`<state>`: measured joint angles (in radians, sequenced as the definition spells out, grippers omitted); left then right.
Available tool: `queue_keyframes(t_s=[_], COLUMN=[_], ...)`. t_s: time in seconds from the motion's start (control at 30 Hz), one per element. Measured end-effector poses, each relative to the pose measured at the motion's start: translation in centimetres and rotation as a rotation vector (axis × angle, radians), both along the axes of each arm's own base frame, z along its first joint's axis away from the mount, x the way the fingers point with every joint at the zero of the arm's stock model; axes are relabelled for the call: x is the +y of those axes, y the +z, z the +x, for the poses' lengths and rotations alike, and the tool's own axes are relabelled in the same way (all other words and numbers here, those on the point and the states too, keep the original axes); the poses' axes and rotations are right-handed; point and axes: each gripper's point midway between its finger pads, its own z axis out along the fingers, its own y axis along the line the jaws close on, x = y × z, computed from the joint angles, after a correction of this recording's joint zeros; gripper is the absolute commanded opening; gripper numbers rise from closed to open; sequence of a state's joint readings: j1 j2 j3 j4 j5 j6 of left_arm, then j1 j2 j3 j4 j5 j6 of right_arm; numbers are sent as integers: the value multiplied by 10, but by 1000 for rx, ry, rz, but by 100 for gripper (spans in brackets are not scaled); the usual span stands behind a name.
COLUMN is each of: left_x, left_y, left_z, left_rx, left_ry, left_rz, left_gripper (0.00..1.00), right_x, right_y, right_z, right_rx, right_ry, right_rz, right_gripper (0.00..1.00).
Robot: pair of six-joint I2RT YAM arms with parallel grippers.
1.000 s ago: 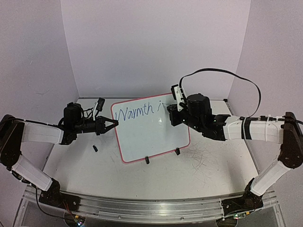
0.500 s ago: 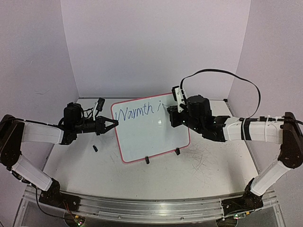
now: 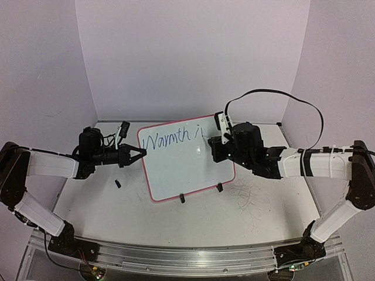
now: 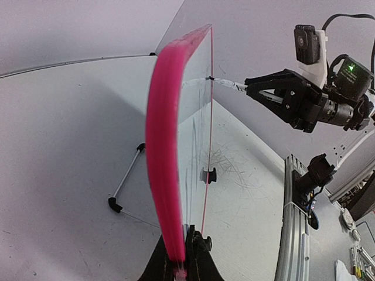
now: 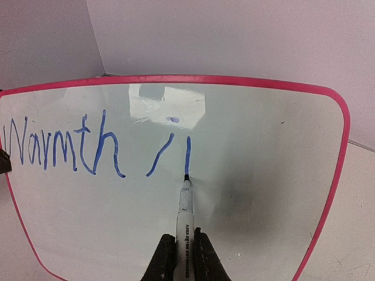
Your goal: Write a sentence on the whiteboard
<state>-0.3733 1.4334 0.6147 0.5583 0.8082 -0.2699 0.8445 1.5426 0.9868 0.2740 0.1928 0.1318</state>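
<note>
The whiteboard (image 3: 188,167), glossy white in a pink-red frame, leans on its wire stand mid-table. My left gripper (image 3: 140,153) is shut on its left frame edge (image 4: 164,146), fingers pinching the rim (image 4: 183,237). The sentence (image 5: 64,146) reads "Warmth" in blue script, then a dotted slanted stroke and a short upright stroke. My right gripper (image 5: 183,236) is shut on a white marker (image 5: 186,213). The marker's black tip touches the board at the foot of the upright stroke. In the top view the right gripper (image 3: 215,143) sits at the board's upper right.
A small black marker cap (image 3: 118,184) lies on the table left of the board. The stand's black feet (image 3: 182,198) rest at the front. Grey scribbles (image 3: 246,196) mark the tabletop on the right. Purple walls close in behind and at both sides.
My right gripper has slid a little right and down along the board, leaving a new short upright stroke after the dotted one. The left arm and board have stayed still.
</note>
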Motion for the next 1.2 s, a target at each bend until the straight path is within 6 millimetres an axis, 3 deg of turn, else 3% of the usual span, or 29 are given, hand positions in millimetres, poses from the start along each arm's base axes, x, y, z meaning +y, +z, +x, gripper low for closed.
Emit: queue_keyframes(t_s=[0.47,1.2], left_x=[0,0], left_y=[0,0], left_z=[0,0], left_rx=[0,0], left_ry=[0,2], left_rz=[0,1], left_gripper=[0,0], right_x=[1,0], right_y=[0,20], right_z=[0,15], right_rx=[4,-52], right_ry=[-3,-59], right_rz=[0,-2], right_gripper=[0,0])
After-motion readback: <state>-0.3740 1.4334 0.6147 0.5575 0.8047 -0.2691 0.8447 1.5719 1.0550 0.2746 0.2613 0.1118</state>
